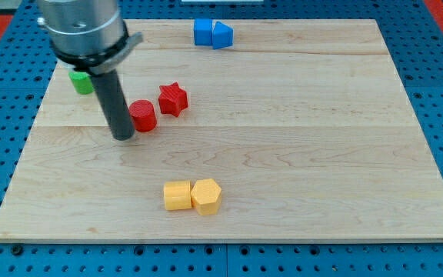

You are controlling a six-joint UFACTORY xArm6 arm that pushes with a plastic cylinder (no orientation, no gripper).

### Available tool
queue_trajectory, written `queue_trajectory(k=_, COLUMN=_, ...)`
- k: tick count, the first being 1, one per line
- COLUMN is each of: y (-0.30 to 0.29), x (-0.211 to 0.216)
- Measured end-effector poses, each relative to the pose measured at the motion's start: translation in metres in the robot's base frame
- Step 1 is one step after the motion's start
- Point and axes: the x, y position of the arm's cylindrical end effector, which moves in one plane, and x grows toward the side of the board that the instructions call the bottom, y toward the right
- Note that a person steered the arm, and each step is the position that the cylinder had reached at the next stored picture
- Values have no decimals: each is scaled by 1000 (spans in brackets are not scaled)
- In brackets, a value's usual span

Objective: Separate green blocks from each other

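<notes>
While my tip [122, 136] rests on the wooden board [298, 138], touching the left side of the red cylinder [142, 116] and grasping nothing, being a bare rod, one green block [81, 81] shows behind the arm near the view's top left; any second green block is hidden, so approach seems underway, and next the tip must round to the green
</notes>
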Motion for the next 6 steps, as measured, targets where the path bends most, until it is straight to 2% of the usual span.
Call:
queue_trajectory(k=1, y=18, x=-35)
queue_trajectory(k=2, y=73, x=-53)
queue_trajectory(k=3, y=85, x=-67)
queue_trajectory(k=4, y=16, x=-73)
queue_trajectory(k=6, y=6, x=-124)
